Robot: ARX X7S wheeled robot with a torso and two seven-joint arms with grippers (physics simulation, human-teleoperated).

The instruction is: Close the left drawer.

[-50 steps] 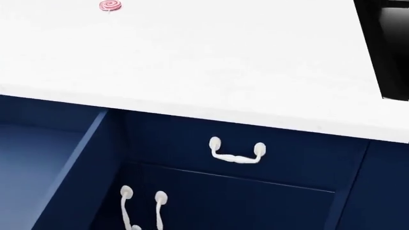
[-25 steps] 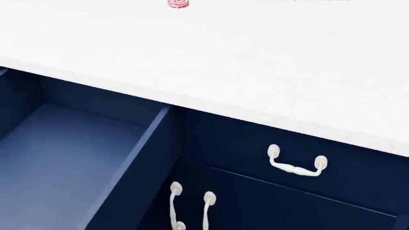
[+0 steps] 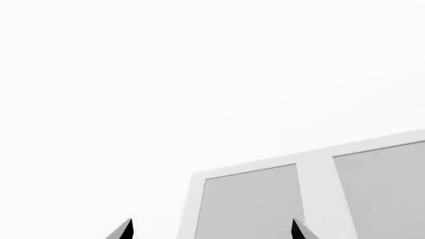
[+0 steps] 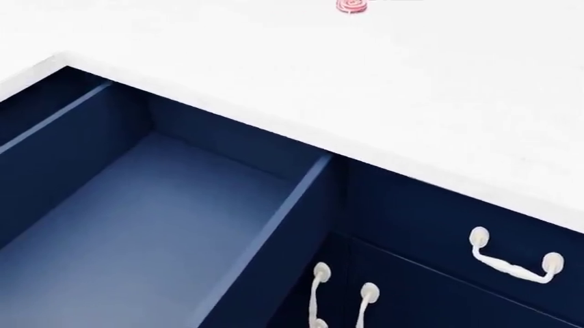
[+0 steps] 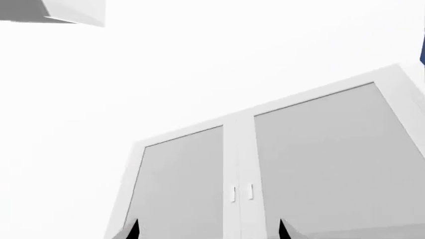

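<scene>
The head view has swung leftward since half a second ago, so the left drawer [image 4: 155,225] now fills most of the lower left, pulled well out from under the white countertop [image 4: 365,89], with its slate-blue floor and thin side walls exposed, while the neighbouring closed drawer's curved handle [image 4: 515,262] and the two cupboard door handles [image 4: 342,301] sit nearer the right edge. A pink swirl lollipop [image 4: 351,5] lies on the counter at the top edge. Neither arm appears in the head view (each wrist camera faces white wall cabinets): the left gripper [image 3: 211,230] and the right gripper [image 5: 207,230] each show only two dark fingertips spread wide apart, holding nothing.
</scene>
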